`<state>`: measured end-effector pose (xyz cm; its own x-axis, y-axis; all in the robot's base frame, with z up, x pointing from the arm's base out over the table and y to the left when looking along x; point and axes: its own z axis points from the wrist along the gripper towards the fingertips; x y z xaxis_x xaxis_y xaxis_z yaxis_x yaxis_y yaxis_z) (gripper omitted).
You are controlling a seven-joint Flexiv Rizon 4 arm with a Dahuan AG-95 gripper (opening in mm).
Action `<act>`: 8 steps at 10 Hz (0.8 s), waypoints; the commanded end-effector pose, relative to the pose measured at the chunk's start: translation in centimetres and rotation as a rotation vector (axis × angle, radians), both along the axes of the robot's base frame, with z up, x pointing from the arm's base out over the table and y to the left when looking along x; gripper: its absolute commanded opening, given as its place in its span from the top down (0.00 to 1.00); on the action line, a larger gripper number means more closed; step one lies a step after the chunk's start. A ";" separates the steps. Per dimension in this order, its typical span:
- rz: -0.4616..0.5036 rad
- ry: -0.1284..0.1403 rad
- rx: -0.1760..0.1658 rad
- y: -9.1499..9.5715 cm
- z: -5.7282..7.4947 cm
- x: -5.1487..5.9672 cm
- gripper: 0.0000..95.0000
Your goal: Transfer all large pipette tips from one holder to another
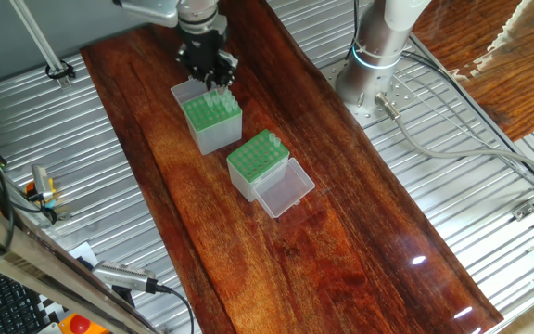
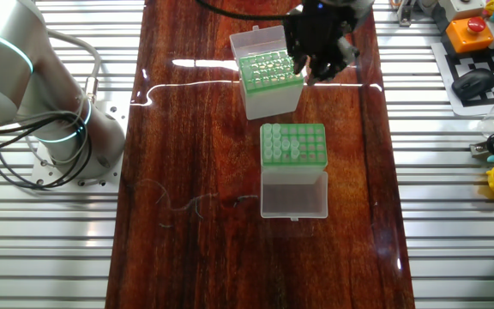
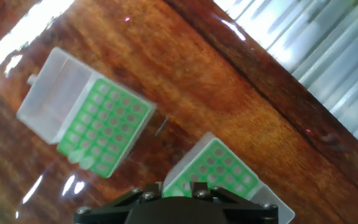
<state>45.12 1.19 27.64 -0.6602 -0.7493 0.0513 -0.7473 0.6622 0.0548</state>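
the gripper (image 1: pixel 213 74) hung well above the grey box (image 1: pixel 211 119); whether its jaws held a tip could not be told. the tips (image 2: pixel 281 142) stood upright in the whitish box (image 2: pixel 292 146), which lay nearer, beside it. no readable writing showed on either box.
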 end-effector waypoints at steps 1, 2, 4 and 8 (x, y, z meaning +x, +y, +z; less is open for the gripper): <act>0.064 0.043 0.019 3.1 -2.3 -3.5 0.60; 0.064 0.043 0.021 3.8 -3.1 -4.7 0.60; 0.055 0.040 0.019 5.3 -5.2 -7.2 0.60; 0.137 0.030 0.018 5.3 -5.2 -7.2 0.60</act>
<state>37.94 6.53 22.53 -0.5906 -0.8056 0.0468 -0.8020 0.5925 0.0762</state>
